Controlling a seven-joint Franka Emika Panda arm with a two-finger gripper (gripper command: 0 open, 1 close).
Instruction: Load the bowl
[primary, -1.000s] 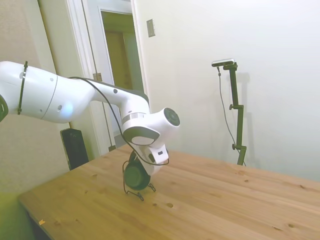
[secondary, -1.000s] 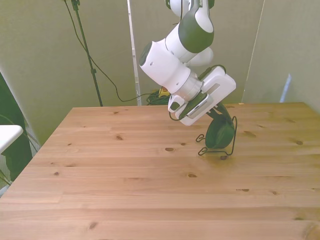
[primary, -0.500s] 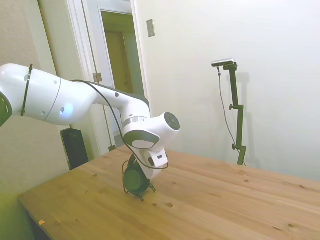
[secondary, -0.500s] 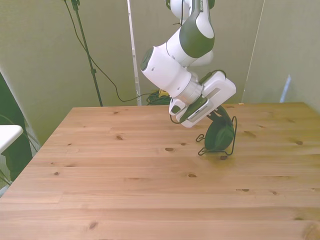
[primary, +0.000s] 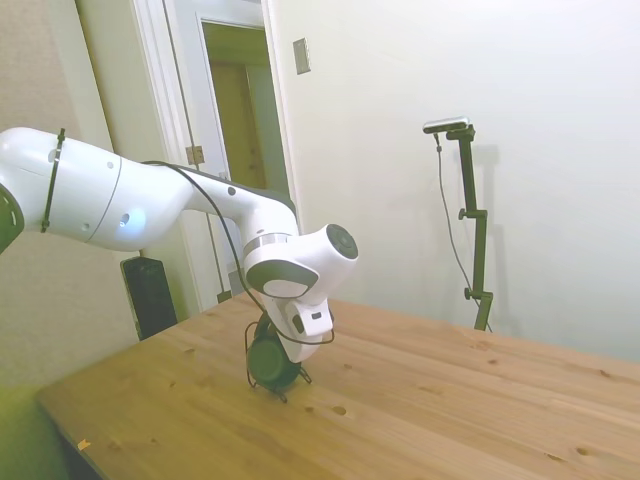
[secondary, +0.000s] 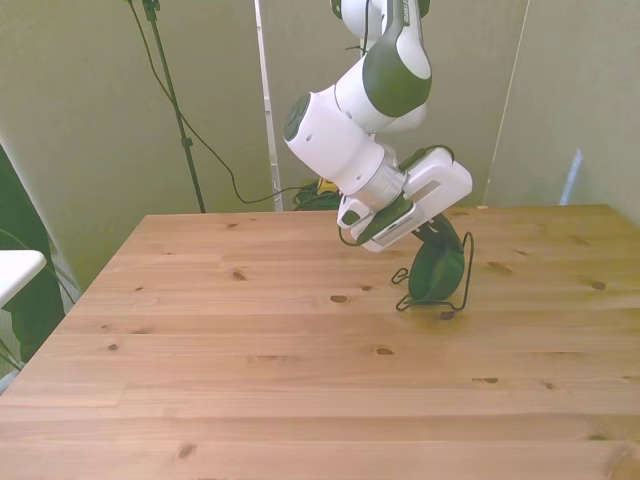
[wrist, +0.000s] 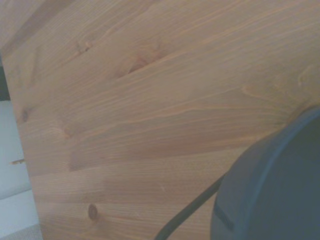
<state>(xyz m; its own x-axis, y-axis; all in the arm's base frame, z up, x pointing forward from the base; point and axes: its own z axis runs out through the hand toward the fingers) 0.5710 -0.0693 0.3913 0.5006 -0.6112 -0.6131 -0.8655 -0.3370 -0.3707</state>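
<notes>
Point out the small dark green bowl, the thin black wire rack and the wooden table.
Dark green bowl (secondary: 437, 272): front view, rounded outer side.
Black wire rack (secondary: 466, 275): front view, upright wire.
Wooden table (secondary: 250, 380): front view, bare planks.

The place looks like an ordinary room in a home or office, fitted out as a small robot lab. A white jointed robot arm reaches over a broad pale pine table of long knotty planks. Plain cream walls close the room in the side view, with a white-framed doorway opening onto a dim passage and a small grey wall plate beside it. A black box-shaped speaker stands on the floor by the door. In the front view, pale wall panels stand behind the table, a thin black tripod stand trails a cable, and tangled cables lie on the floor.
</notes>
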